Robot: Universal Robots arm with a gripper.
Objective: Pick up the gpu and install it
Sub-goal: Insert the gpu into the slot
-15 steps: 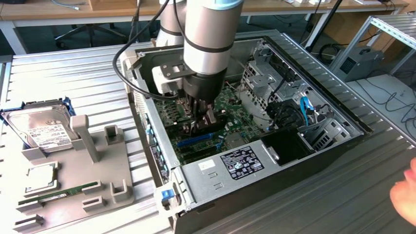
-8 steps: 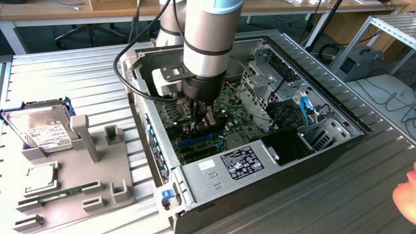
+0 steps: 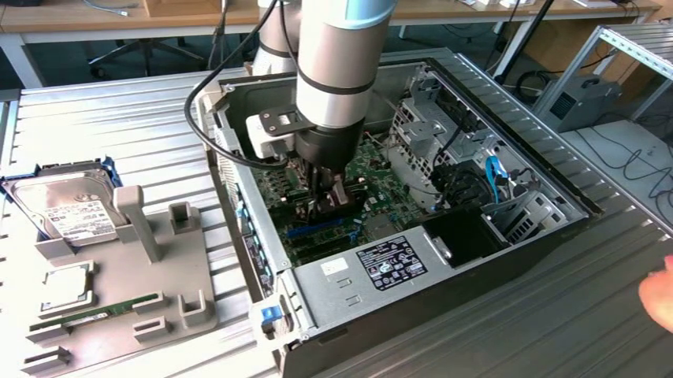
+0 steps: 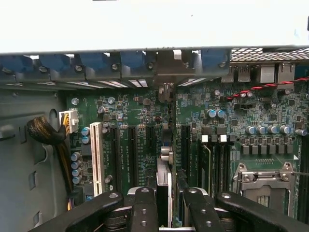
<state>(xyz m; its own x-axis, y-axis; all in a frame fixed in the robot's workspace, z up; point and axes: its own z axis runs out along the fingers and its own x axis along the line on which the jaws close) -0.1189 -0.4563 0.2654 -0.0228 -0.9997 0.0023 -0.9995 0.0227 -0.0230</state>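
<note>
There was one robot arm [image 3: 336,63] with one gripper [image 3: 334,197], and one open computer case [image 3: 547,185]. One green board [image 4: 145,121] lay inside it, with one white slot [image 4: 96,157] on it. One gray tray [image 3: 126,315] sat on the table [image 3: 589,315]. It held one hard drive [image 3: 68,209], one chip [image 3: 65,287] and one memory stick [image 3: 84,311]. One hand [image 3: 660,295] showed at the edge.

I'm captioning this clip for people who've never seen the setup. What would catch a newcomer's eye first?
First, the grey robot arm plunging into the open computer case lying on the ribbed metal table. Its pincer grips the gpu edge-on above the green motherboard and its black slots. On the exterior view's left, a grey parts stand carries a hard drive.
</note>
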